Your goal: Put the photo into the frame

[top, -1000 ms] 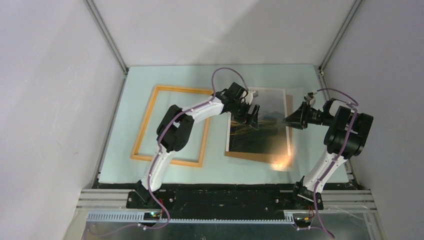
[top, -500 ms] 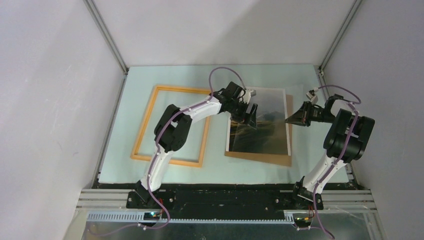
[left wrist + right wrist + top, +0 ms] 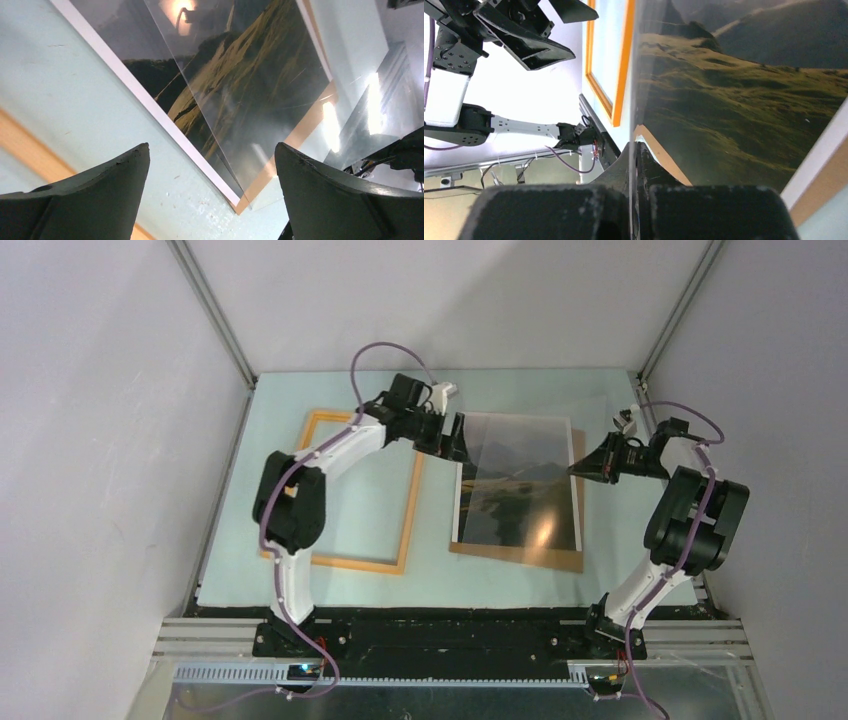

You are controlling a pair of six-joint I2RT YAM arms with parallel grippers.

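Right gripper clamping clear sheet's right edge above photo, lying on backing board right of tabletop centre, long axis running near-far. Left gripper hovering agape, slightly farther back, at photo's far-left corner; frame lying leftward.

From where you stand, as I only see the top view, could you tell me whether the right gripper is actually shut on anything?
Observer: Yes, the right wrist view shows the right gripper shut on the edge of a thin clear sheet.
Operator: Thank you; is the left gripper gripping anything?
Observer: No, its wrist view shows the left gripper open, nothing between its fingers, with the photo below.
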